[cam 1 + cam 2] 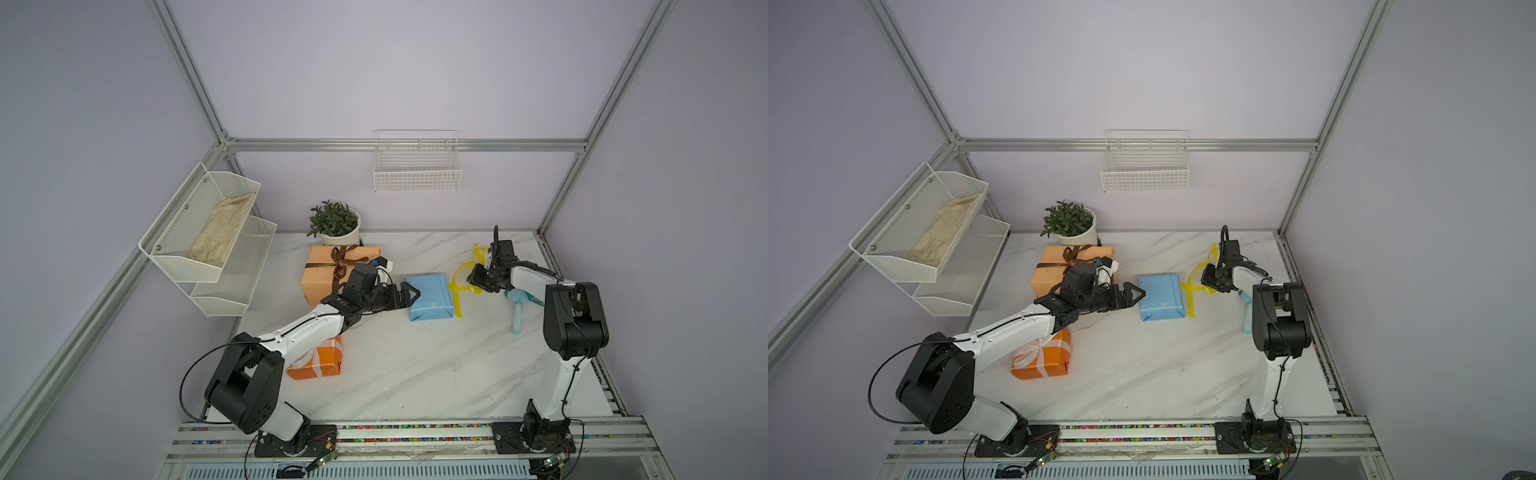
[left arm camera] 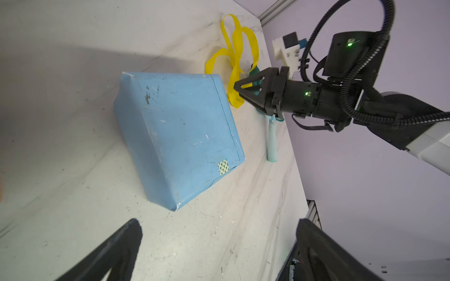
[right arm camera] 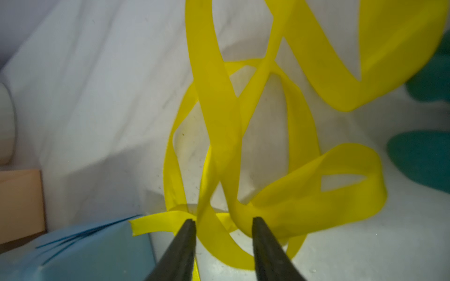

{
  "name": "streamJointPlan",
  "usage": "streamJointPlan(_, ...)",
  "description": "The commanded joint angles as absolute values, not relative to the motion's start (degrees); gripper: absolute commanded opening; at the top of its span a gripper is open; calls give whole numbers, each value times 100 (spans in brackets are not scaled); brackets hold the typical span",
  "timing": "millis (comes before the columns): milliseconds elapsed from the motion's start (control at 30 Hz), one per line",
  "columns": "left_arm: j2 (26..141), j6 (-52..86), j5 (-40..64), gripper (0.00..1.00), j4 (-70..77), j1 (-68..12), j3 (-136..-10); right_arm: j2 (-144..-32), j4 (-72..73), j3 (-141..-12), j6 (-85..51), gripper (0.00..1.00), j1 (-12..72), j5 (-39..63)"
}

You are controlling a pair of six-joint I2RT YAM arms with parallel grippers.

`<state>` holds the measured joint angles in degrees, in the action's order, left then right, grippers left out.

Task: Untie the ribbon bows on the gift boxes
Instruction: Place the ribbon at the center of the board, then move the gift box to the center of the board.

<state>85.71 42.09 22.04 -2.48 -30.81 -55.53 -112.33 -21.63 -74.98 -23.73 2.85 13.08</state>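
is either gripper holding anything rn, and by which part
Nothing is gripped. The right gripper stands open around loose strands of the bright yellow flat ribbon; the left gripper is open and empty.

Back left of counter (image 1: 415,374): pot (image 1: 340,239), large box (image 1: 320,278) just in front of it, bow (image 1: 341,259) on top. Centre: small box (image 1: 428,297), left hand (image 1: 415,294) just left of it. Loose ribbon (image 1: 456,301) on counter along that box's right side, right hand (image 3: 224,223) at it. Front left: third box (image 1: 1046,357) partly under left arm (image 1: 307,328), second bow (image 1: 1034,349) on top. Rack (image 1: 199,249) on left wall, basket (image 1: 417,174) on back wall.
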Motion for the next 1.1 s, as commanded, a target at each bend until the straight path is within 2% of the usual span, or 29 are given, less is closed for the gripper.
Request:
streamJointPlan(0, 8188, 3842, 1728, 100, -418, -3013, -5568, -10897, -2767, -7606, -2429, 97, 275, 1401)
streamJointPlan(200, 7896, 3994, 1734, 100, -340, -2602, -5669, -9634, -2628, -6966, -2459, 97, 290, 1090)
streamJointPlan(367, 7741, 3955, 1683, 100, -242, -2227, -5709, -8923, -3439, -6835, -2233, 97, 552, 993)
streamJointPlan(533, 7635, 4008, 1676, 100, -313, -1646, -5749, -8364, -3262, -6588, -2468, 98, 1824, 1104)
streamJointPlan(667, 7479, 3968, 1627, 100, -489, -1061, -5774, -8246, -2719, -6050, -3184, 97, 2683, 1851)
streamJointPlan(767, 7347, 3840, 1486, 100, -641, -626, -5790, -8165, -2231, -5671, -3594, 97, 3193, 1907)
streamJointPlan(900, 7331, 3709, 1264, 100, -642, -181, -5824, -8393, -1725, -5404, -3810, 97, 3327, 1952)
streamJointPlan(1067, 7540, 3592, 878, 100, -645, 274, -5964, -9223, -1029, -5490, -3740, 97, 3313, 1575)
